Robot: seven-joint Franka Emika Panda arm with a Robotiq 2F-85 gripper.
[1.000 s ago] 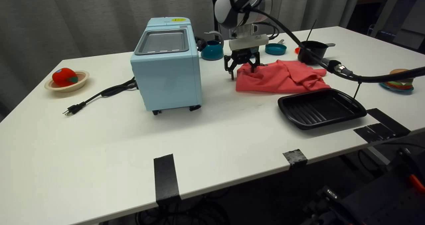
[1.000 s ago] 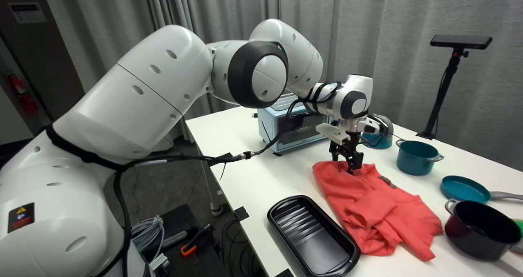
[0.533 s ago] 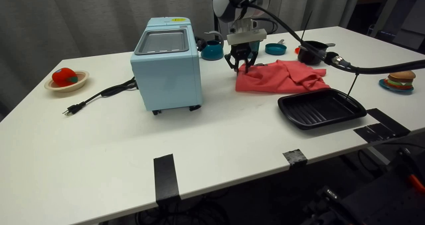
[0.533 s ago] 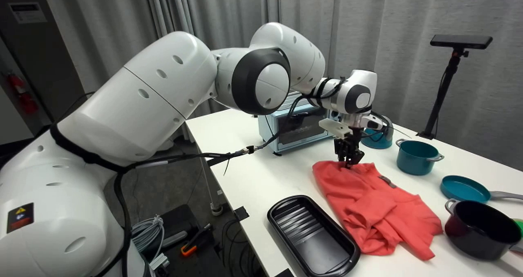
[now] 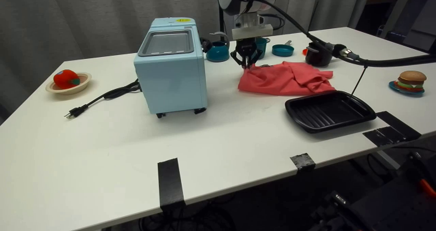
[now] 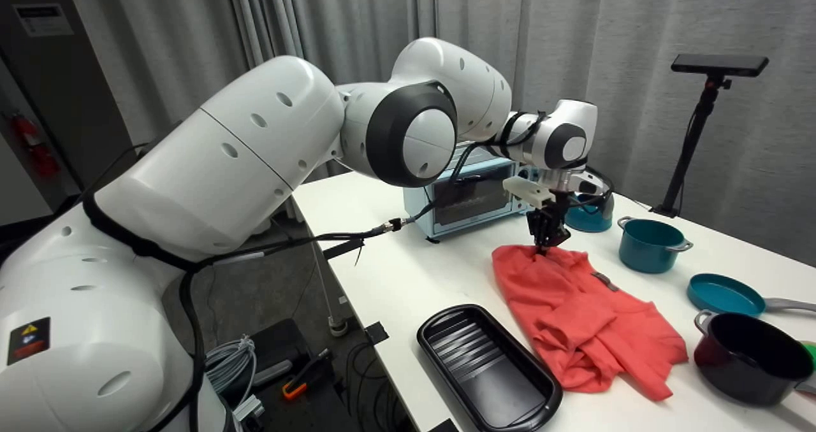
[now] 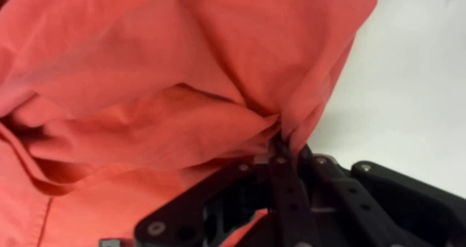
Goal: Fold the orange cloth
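Orange cloth [image 6: 590, 320] is seen crumpled on the white table [image 5: 221, 139] beside the black pan [image 6: 488, 371], pinched near its edge toward the toaster oven [image 5: 170, 81] by the gripper [image 7: 292, 148], jaws clenched. Likely light, soft, limp, not fragile; best held by edge or corner, loose layers included.

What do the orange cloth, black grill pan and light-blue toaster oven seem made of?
Orange cloth: matte fabric, perhaps cotton; soft wrinkles, seam line in the wrist view.
Black grill pan: semi-gloss, likely coated metal; highlights along its ridges.
Toaster oven: satin, painted metal or plastic; smooth, even color leaves it open.
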